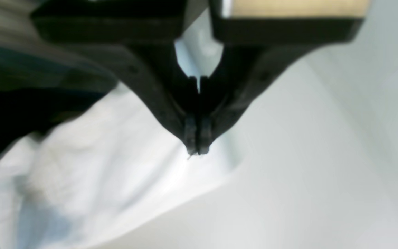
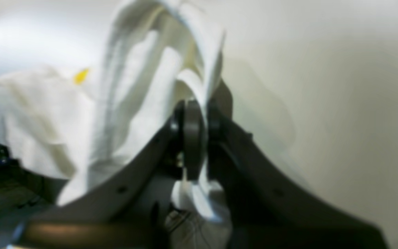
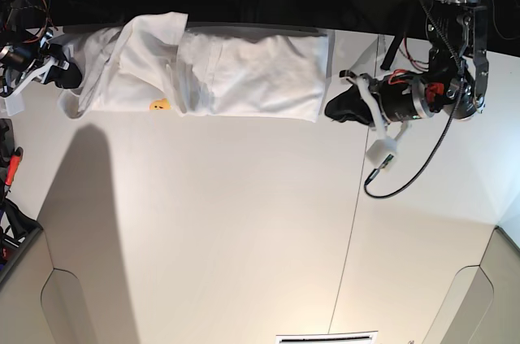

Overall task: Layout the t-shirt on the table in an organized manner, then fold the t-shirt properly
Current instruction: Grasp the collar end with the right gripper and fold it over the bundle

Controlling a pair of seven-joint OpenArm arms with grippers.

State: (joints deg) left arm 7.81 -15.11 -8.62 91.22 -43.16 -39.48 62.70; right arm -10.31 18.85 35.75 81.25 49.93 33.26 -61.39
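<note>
Base view: the t-shirt [image 3: 219, 71] lies bunched along the far edge of the surface [image 3: 244, 230]; right gripper [image 2: 195, 138] jaws pinch a white fold; left gripper [image 1: 196, 145] jaws are shut, empty, beside it; soft, limp cotton, best taken at hems or corners.

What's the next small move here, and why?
Probably bring the right gripper inward over the t-shirt, toward the left gripper. It is shut on an edge of the t-shirt, which lies bunched in a narrow band at the table's far edge. The left gripper is shut just past the other end, seemingly holding nothing.
</note>
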